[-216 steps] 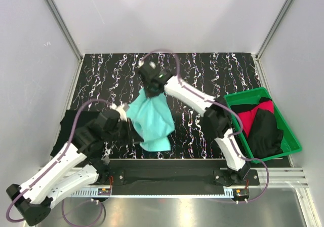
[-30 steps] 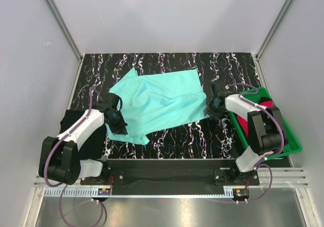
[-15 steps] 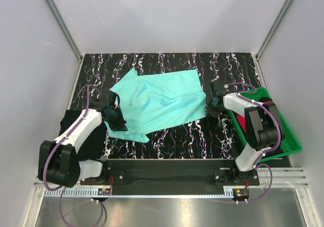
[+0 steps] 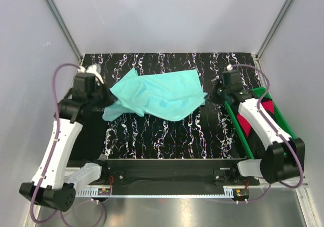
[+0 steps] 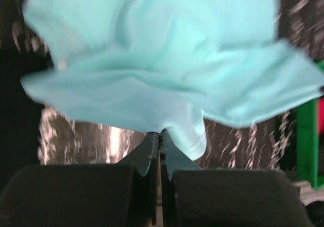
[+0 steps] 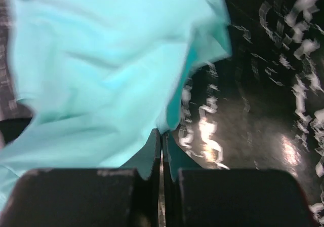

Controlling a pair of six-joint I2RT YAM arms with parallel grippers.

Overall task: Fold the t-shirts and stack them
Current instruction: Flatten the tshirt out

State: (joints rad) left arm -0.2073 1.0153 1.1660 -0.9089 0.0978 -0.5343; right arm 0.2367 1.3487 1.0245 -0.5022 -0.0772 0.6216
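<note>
From above, we see the turquoise t-shirt (image 4: 157,95) spread over the far half of the mat (image 4: 167,136). It is strung between the left gripper (image 4: 105,103) near the left edge and the right gripper (image 4: 211,96) near the right edge. On the left wrist view, the jaws pinch its hem. On the right wrist view, the jaws are likewise clamped on cloth.

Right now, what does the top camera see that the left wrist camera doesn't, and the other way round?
Only the top camera shows both whole arms and the right gripper holding one corner of the turquoise shirt. Only the left wrist camera shows, close up, the left gripper shut on the shirt's edge. Both show the shirt, the black mat and the green tray.
</note>
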